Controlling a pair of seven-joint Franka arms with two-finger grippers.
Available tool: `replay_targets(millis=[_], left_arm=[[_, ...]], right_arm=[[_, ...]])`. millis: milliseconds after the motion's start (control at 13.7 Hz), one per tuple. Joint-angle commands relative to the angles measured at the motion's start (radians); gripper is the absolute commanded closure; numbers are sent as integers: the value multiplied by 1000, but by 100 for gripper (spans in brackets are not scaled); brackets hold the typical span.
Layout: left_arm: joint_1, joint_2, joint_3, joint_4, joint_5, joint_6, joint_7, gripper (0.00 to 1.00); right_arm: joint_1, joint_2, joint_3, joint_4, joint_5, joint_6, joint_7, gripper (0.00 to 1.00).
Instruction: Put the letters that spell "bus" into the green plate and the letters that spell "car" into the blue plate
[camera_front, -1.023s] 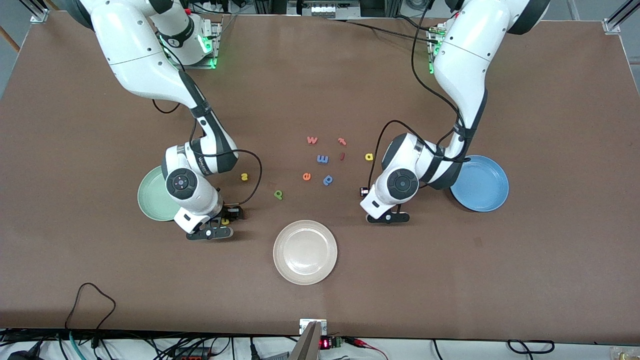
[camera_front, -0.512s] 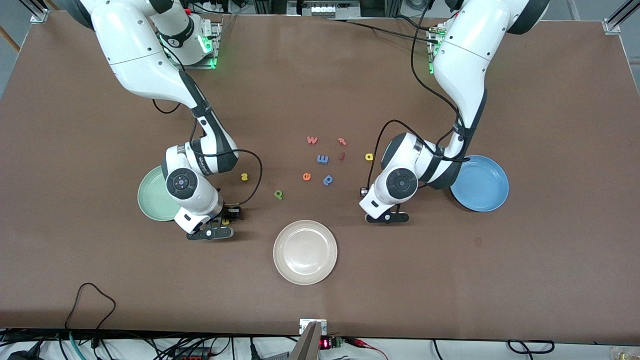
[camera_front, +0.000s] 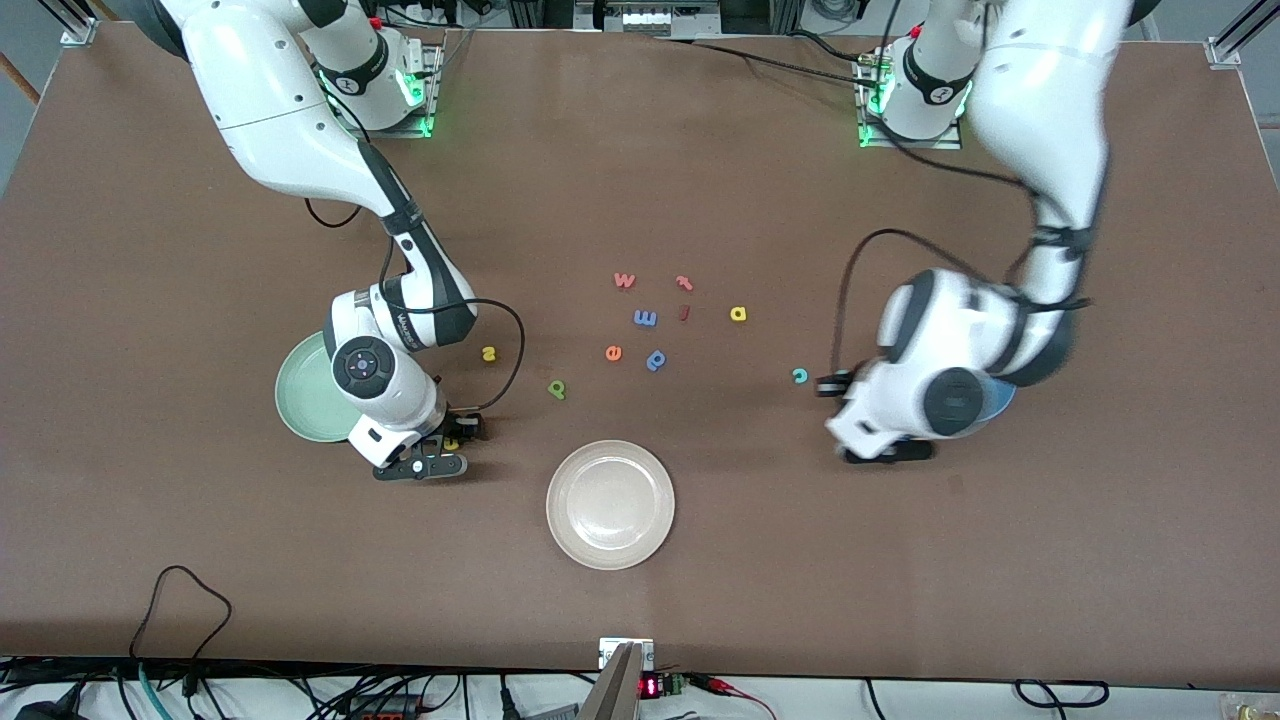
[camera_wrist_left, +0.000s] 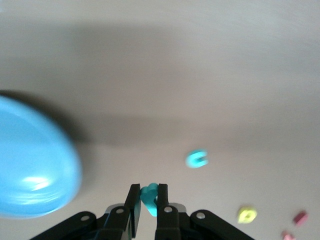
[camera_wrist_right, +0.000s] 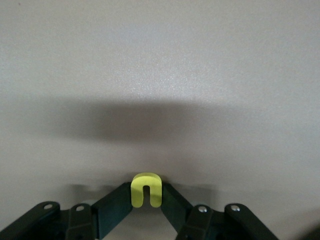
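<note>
Teal and yellow letters pinched in both claws.
Left gripper (camera_wrist_left: 148, 207) clamps a teal r (camera_wrist_left: 149, 198) by the blue plate (camera_wrist_left: 30, 165), teal c (camera_front: 799, 375) loose beside it on the table (camera_front: 900, 600); right gripper (camera_wrist_right: 146, 202) clamps a yellow u (camera_wrist_right: 146, 190) beside the bare green plate (camera_front: 305, 395); white plate (camera_front: 610, 505) between them.

Brown table (camera_front: 900, 600), cream-white plate (camera_front: 610, 505) nearest the front camera, green plate (camera_front: 305, 390) toward the right arm's end, blue plate (camera_front: 1000, 400) toward the left arm's, loose toy letters between, teal c (camera_front: 799, 375), yellow a (camera_front: 738, 314), yellow s (camera_front: 488, 353), green b (camera_front: 557, 389), black cable (camera_front: 185, 600).
</note>
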Motion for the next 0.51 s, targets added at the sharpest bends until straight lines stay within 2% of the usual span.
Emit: replay_targets(millis=[0, 219, 438], left_arm=[[124, -71, -12, -119, 74, -1, 170, 99], [234, -61, -12, -195, 80, 86, 336, 99], [255, -64, -12, -356, 80, 302, 358, 98]], right_arm=[[1, -54, -1, -8, -6, -35, -8, 100], [-28, -150, -1, -25, -9, -170, -37, 100], [-126, -265, 5, -164, -9, -202, -170, 100]])
